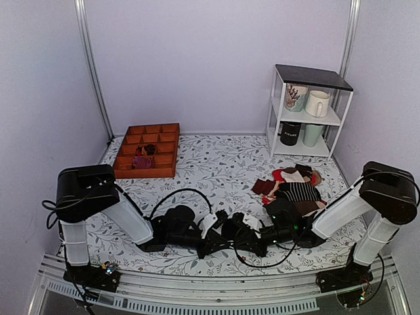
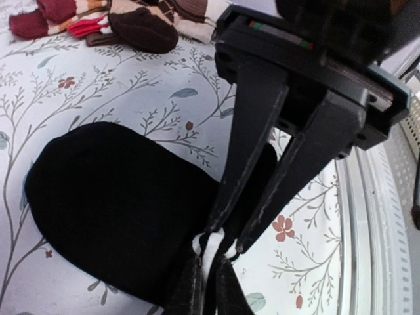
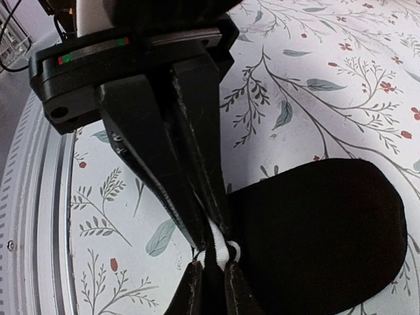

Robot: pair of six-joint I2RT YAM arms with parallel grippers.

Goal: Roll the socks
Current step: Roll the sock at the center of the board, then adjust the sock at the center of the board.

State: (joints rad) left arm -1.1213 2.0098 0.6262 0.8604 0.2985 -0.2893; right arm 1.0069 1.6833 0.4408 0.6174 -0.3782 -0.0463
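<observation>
Your left gripper (image 2: pixel 209 264) and right gripper (image 3: pixel 213 264) both clamp the striped end of the socks (image 2: pixel 111 210) at the table's (image 1: pixel 216 164) near edge; roll slowly, keeping tension.

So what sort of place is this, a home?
Likely a robot test booth, not a home: two arms bolted to a metal rail, bare walls, staged props like the mug shelf and sorting tray.

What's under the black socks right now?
Only the floral tablecloth shows around the socks, which rest on it. Anything beneath the fabric, including a second sock layer, is covered.
</observation>
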